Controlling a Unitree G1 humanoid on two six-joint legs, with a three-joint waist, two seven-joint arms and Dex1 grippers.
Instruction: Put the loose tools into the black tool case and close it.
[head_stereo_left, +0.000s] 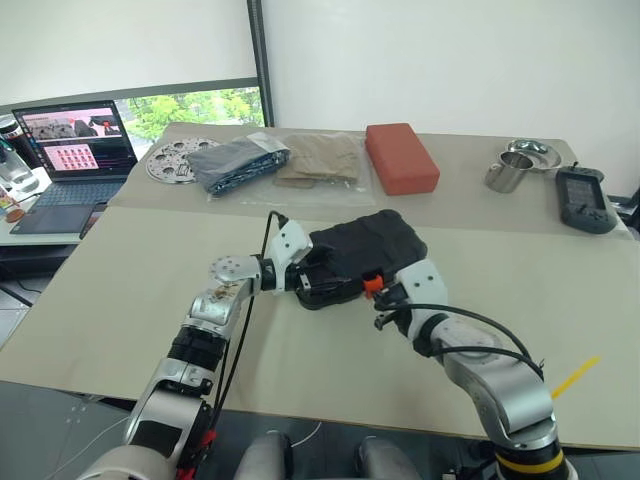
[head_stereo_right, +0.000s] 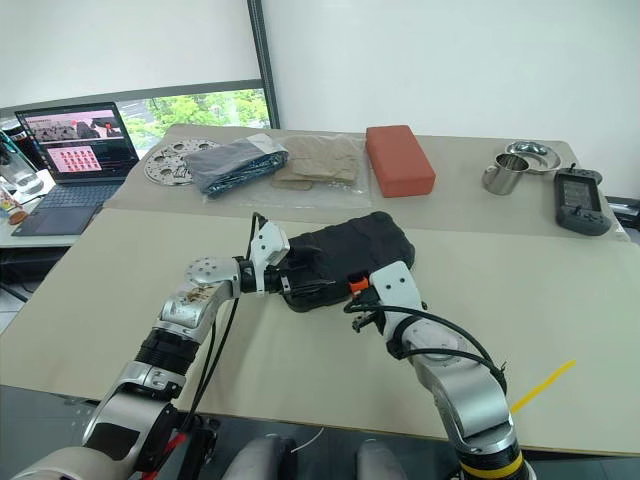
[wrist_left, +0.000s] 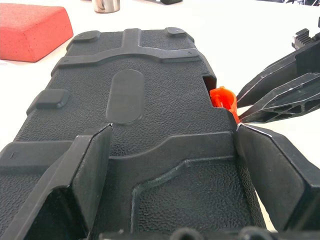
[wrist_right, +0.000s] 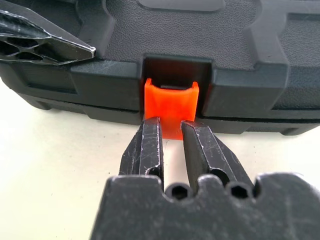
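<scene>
left fingers spread, straddling closed case | right fingers narrowed (touching orange latch)

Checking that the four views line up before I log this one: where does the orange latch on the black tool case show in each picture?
Left eye view: orange latch on the black tool case, near edge, by the right gripper.
Right eye view: same edge.
Left wrist view: right of the lid.
Right wrist view: centre, at the fingertips.
Shared landmark: the red block, in all but the right wrist view.

Closed tool case on table, laptop far left.
</scene>
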